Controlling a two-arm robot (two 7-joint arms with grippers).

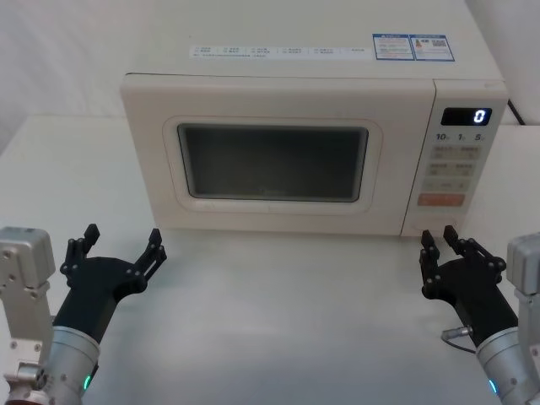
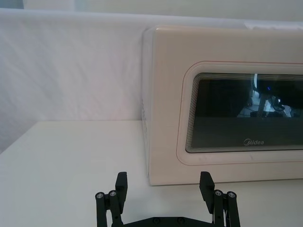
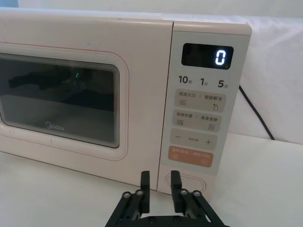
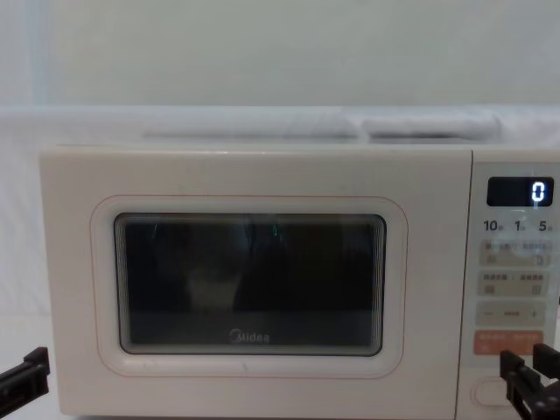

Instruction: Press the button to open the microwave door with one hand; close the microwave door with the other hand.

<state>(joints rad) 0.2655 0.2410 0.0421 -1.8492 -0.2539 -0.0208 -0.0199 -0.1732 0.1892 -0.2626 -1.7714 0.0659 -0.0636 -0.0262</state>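
Nearest me, my left tool sits over the table toward its left edge with its fingers spread wide, holding nothing, short of the microwave's front left corner. My right tool is over the table's right side, just in front of the control panel, fingers set narrow with a small gap and nothing between them; in the right wrist view it lines up just short of the button, not touching it. The button is a plain cream oblong at the very bottom of the panel. Above it I read an orange key with small pale characters too fine to make out, then a minus and plus key, two rows of grey keys with Chinese captions, then "10", "1" and "5" each with a small character, and at the top a dark display showing "0". The microwave door is shut flush, filling the front left of the panel, with "Midea" printed low on its dark window inside a thin pinkish outline. The glass reflects the tools faintly. On the microwave's top I see a strip of printed text and two blue-and-white stickers, unreadable. A black cable trails behind its right side toward the table's far edge, against a white backdrop.
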